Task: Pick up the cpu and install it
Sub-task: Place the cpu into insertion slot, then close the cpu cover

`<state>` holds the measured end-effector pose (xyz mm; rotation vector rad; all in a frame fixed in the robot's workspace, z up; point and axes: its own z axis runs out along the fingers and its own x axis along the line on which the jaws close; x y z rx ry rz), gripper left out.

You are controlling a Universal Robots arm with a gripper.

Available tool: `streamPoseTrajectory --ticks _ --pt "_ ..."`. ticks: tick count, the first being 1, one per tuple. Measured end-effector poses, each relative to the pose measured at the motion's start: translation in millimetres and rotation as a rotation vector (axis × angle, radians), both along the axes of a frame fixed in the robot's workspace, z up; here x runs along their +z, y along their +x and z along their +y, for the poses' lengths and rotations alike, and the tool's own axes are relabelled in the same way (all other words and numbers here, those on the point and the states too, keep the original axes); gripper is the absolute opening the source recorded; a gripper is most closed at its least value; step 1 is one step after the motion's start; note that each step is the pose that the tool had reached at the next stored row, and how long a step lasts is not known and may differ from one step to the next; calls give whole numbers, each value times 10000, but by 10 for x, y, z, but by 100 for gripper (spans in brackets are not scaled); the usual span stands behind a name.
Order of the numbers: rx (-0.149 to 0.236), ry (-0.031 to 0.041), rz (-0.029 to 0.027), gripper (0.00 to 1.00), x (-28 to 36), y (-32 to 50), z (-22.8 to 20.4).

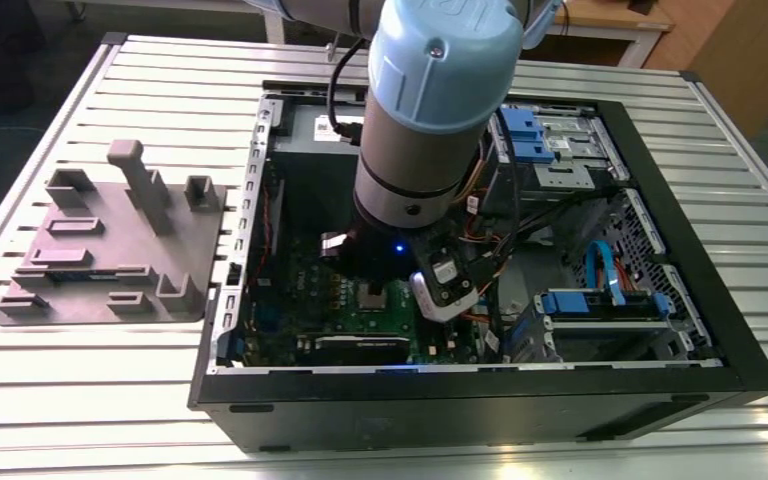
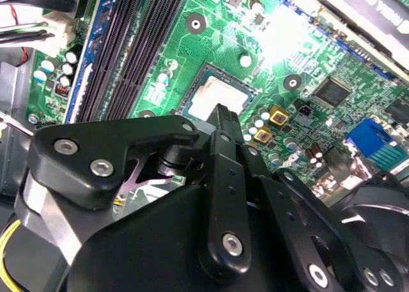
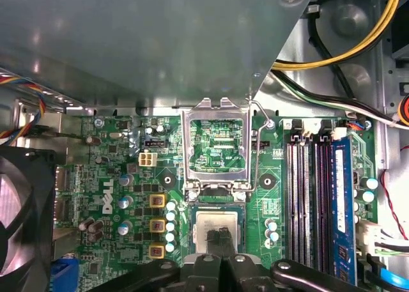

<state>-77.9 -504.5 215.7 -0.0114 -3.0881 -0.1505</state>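
The cpu (image 3: 206, 227), a small silver-grey square, lies flat in the motherboard's socket inside the open computer case. It shows again in the second wrist view (image 2: 214, 99). My gripper (image 3: 221, 241) hangs straight over it, fingers shut together, their dark tips above the chip's middle; whether they touch it I cannot tell. One finger (image 2: 225, 122) points down at the chip. The socket's metal frame (image 3: 216, 108) stands flipped open beside the chip. In the exterior view my gripper (image 1: 376, 292) sits low in the case under the arm's blue-grey wrist.
The black case's walls (image 1: 491, 378) close in all round the green motherboard (image 3: 115, 177). Memory slots (image 3: 307, 196), a fan (image 3: 19, 215) and loose cables (image 3: 339, 81) lie near the socket. The grey holder tray (image 1: 104, 250) stands outside, at the exterior view's left.
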Motion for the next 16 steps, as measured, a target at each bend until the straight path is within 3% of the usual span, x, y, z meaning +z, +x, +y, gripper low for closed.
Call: streamPoseTrajectory --ticks 16 --pt "0 -1 0 11 3 0 0"
